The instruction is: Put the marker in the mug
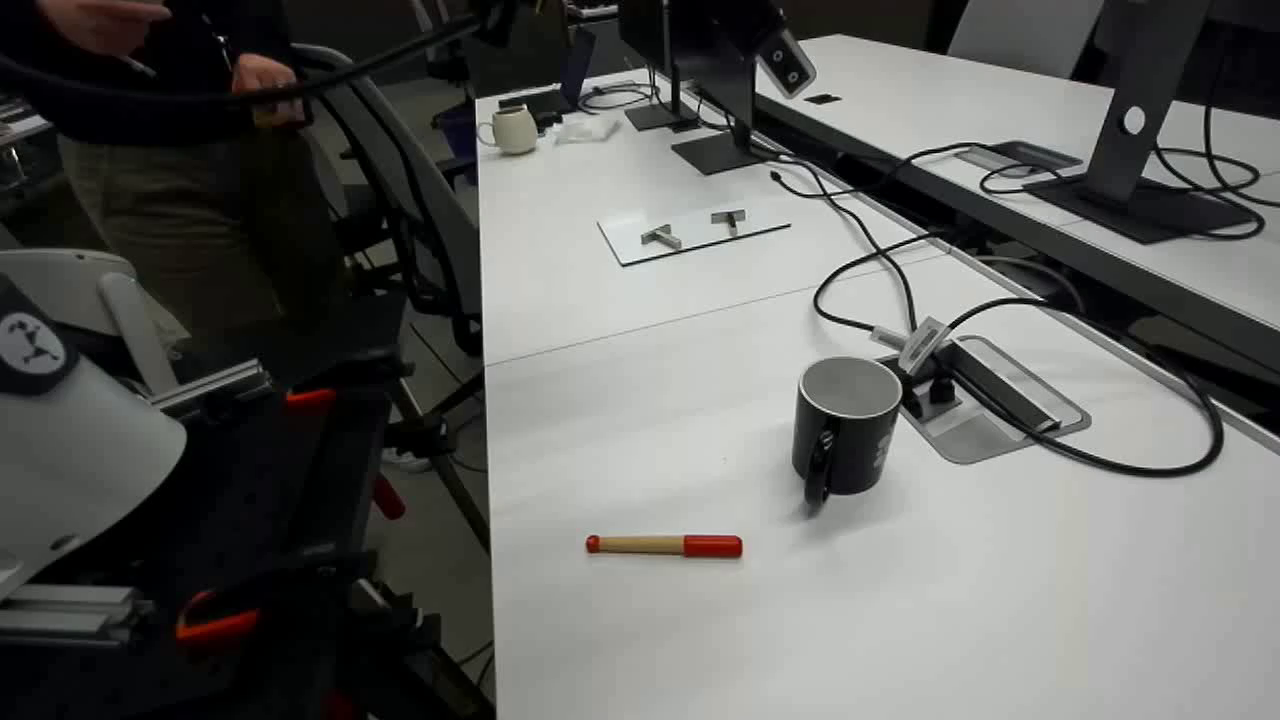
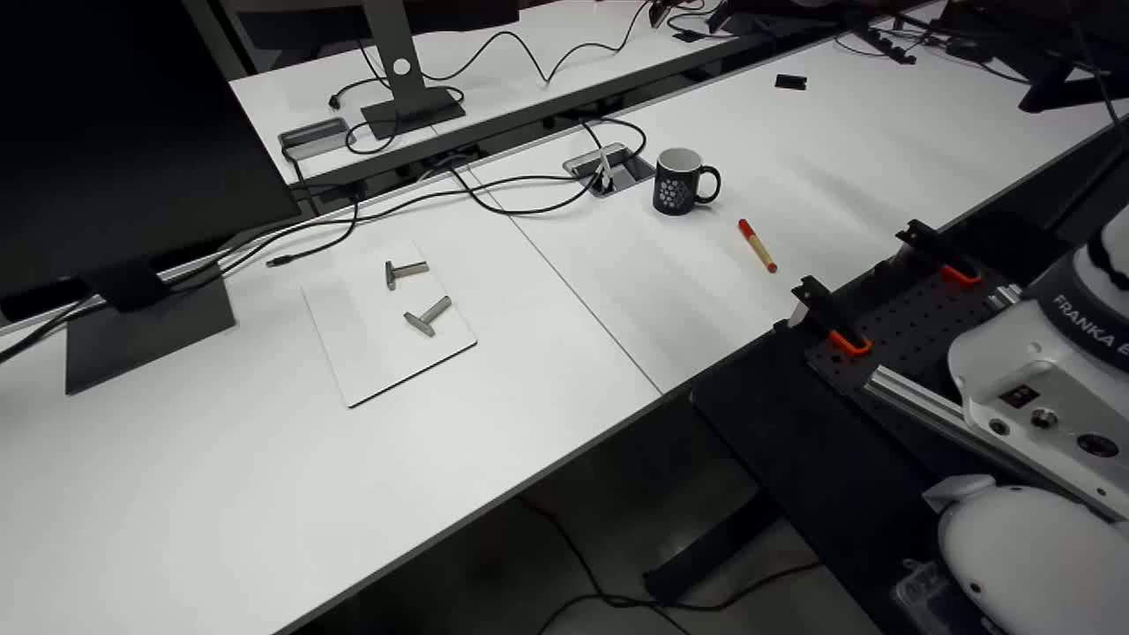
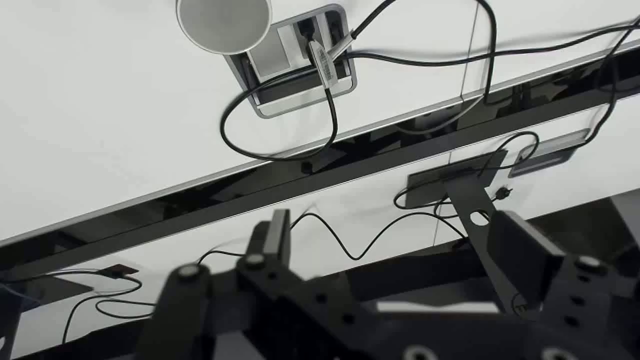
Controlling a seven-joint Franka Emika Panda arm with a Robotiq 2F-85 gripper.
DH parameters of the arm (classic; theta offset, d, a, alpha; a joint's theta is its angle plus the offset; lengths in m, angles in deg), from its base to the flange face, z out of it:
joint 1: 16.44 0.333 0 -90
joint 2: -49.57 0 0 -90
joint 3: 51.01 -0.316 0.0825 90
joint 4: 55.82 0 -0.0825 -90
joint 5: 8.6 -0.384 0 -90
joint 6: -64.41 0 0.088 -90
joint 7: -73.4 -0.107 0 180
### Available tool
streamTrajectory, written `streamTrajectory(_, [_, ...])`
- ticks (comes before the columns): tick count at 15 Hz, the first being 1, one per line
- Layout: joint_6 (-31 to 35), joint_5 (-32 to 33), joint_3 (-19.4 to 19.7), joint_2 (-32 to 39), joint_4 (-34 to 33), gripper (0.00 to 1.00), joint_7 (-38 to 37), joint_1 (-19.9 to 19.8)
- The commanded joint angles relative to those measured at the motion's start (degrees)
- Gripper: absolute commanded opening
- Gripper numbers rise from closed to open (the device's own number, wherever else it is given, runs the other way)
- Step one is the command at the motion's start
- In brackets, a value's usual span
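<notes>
- Marker [image 1: 664, 545] lies flat on the white table [image 1: 600, 640], near the mug [image 1: 846, 435] but apart from it.
- The mug stands upright beside the grey cable box [image 1: 985, 432].
- My gripper [image 3: 400, 237] is unclenched, its jaws wide apart.

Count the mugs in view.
2: the black mug, upright near the marker, and, in an exterior view, the cream mug at the far end of the table. Others may be hidden.
</notes>
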Motion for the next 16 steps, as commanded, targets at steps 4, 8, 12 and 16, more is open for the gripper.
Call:
streamTrajectory(4, [-0.2,-3.4,-11.3,1.8,-0.2,1.00,1.7,-11.6])
streamTrajectory(8, [-0.3,-8.1,-10.9,5.1,-0.4,1.00,4.1,-12.8])
streamTrajectory(12, [-0.9,-10.4,-10.1,6.5,0.3,1.00,4.3,-11.8])
streamTrajectory(16, [-2.9,-11.1,-10.0,7.6,1.1,1.00,4.3,-11.1])
